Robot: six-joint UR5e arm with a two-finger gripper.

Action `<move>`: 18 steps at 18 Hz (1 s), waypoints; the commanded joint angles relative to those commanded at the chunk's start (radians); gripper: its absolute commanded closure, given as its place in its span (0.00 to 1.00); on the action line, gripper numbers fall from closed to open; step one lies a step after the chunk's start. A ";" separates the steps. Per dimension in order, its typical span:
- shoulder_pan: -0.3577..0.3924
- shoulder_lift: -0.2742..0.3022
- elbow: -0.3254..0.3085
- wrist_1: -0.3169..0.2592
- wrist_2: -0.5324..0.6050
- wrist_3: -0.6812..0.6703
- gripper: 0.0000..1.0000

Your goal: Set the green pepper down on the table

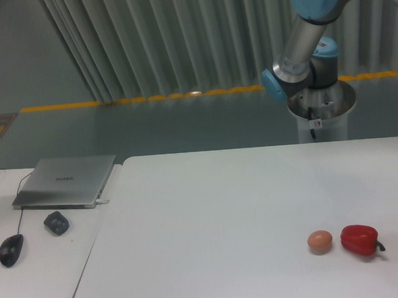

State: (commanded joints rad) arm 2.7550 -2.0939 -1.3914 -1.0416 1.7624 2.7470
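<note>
White and smooth, the big desk (223, 208) has only two small things on it, near the right front corner. One is a red pepper (360, 240) with a dark stem. Just beside it, on its left, is a tan egg-like ball (319, 241). They lie close but do not seem to touch.

No green pepper shows anywhere, so it is not on the big desk yet. It may be out of view with the pincer, which is also out of the picture, so I cannot say if that is wide, narrow or holding something. Only the blue and grey arm (307, 41) shows, rising at the back right and leaving at the top.

Plenty of bare desk is free for setting the green pepper down. The other desk (37, 267), on the left, carries a grey laptop (66, 181), a black mouse (10, 249) and a small dark lump (55, 222).
</note>
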 joint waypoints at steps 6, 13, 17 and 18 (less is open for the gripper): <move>0.002 -0.002 -0.006 0.081 0.098 0.167 0.00; 0.003 -0.012 -0.031 0.126 0.097 0.246 0.00; 0.023 -0.032 -0.044 0.167 0.091 0.258 0.00; 0.023 -0.034 -0.051 0.169 0.091 0.252 0.00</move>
State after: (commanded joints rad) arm 2.7780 -2.1276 -1.4419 -0.8729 1.8530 2.9990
